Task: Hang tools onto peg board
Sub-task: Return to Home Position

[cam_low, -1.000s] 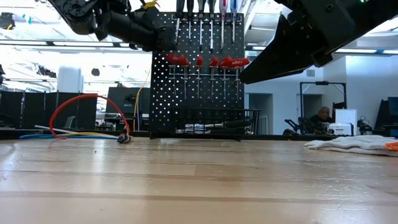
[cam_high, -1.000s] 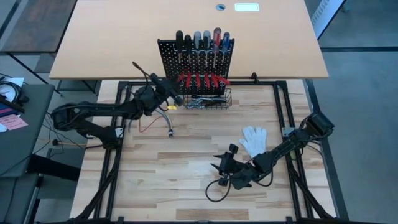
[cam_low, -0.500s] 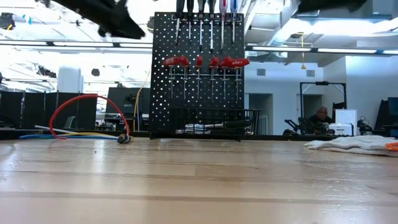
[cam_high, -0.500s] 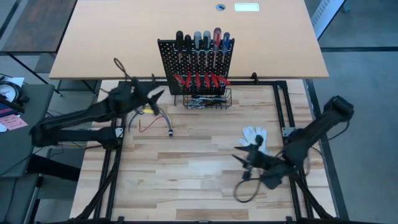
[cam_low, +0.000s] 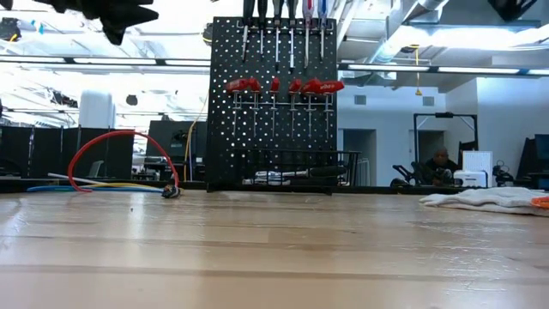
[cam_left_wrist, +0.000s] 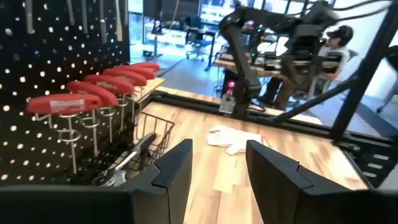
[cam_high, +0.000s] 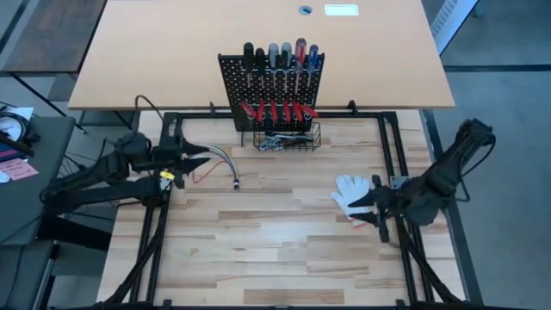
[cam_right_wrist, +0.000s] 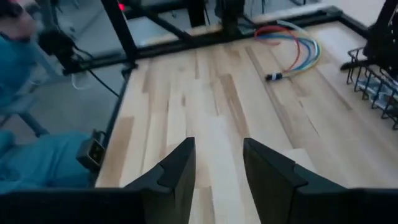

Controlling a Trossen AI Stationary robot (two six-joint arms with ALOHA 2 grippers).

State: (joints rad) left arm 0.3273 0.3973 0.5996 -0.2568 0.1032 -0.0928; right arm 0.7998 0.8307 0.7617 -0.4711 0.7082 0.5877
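The black peg board (cam_high: 274, 84) stands upright at the table's far middle. Screwdrivers (cam_high: 280, 56) hang in its top row, and red-handled tools (cam_left_wrist: 93, 90) sit in the ring holders below. Silvery wrenches (cam_high: 282, 139) lie in the wire basket (cam_left_wrist: 144, 140) at its base. My left gripper (cam_high: 205, 155) hovers open to the board's left, pointing toward it, with nothing between its fingers (cam_left_wrist: 177, 168). My right gripper (cam_high: 366, 205) is open above the near right edge of a white glove (cam_high: 349, 191) and holds nothing.
A bundle of coloured cables (cam_high: 219, 164) lies on the table left of the basket, under and beside my left gripper. The white glove rests flat at the right. Bare wooden table (cam_high: 267, 232) fills the middle and near side. A black frame (cam_high: 392, 146) borders the table.
My left gripper has drawn back from the peg board toward the table's left edge. My right gripper has swung from the near middle toward the right edge and now hangs over the glove. The tools on the board have stayed in place.
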